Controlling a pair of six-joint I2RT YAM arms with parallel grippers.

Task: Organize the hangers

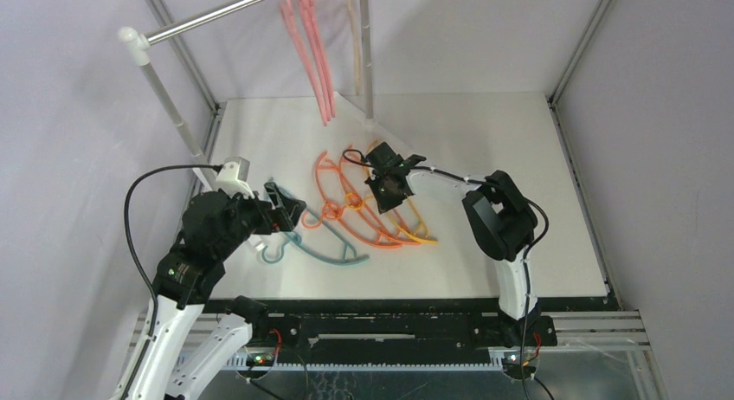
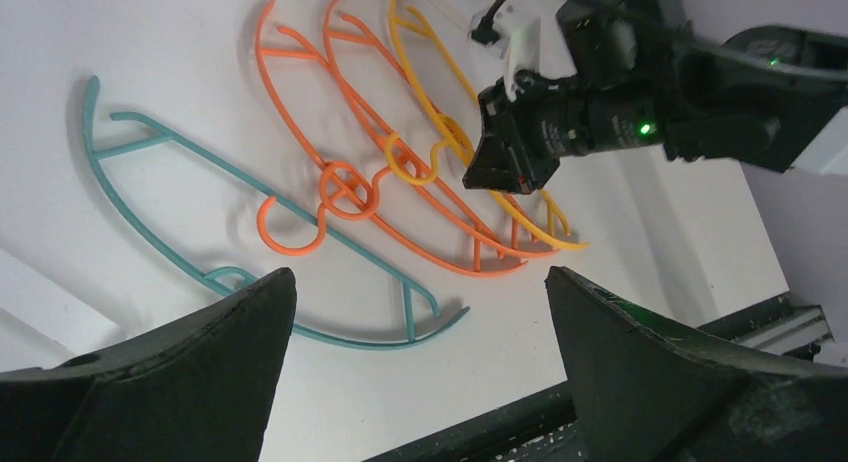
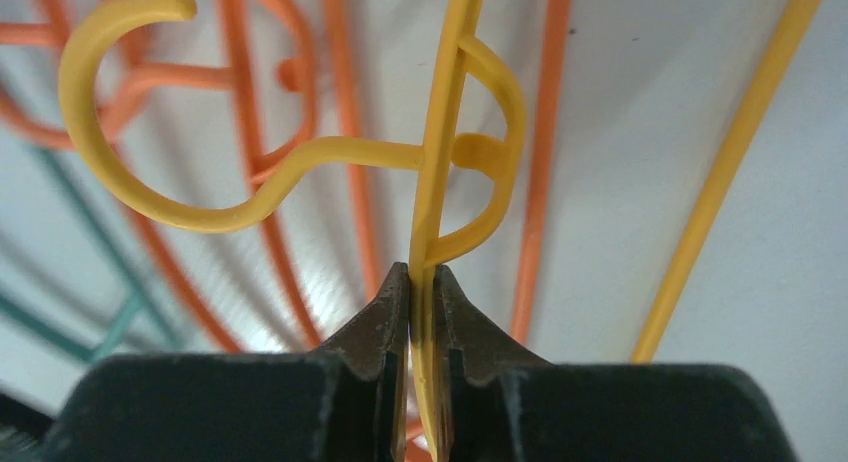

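Several hangers lie in an overlapping pile mid-table: a teal one [image 1: 333, 261], two orange ones [image 1: 320, 182] and a yellow one [image 1: 424, 240]. My right gripper [image 1: 389, 188] is over the pile, shut on the yellow hanger's thin bar [image 3: 440, 132] just below its hook. Orange bars [image 3: 545, 182] lie beneath it. My left gripper [image 1: 286, 205] is open and empty, hovering left of the pile. Its view shows the teal hanger [image 2: 352, 344], an orange hook [image 2: 287, 252], the yellow hanger [image 2: 567, 244] and the right gripper [image 2: 505, 157]. Pink hangers [image 1: 307, 54] and a beige one [image 1: 353, 36] hang on the rail.
A silver rail [image 1: 216, 17] on white posts [image 1: 164, 97] stands at the back left, and another post [image 1: 367, 62] meets the table behind the pile. The table's black front edge [image 1: 389, 303] is near the arm bases. Grey walls enclose the sides.
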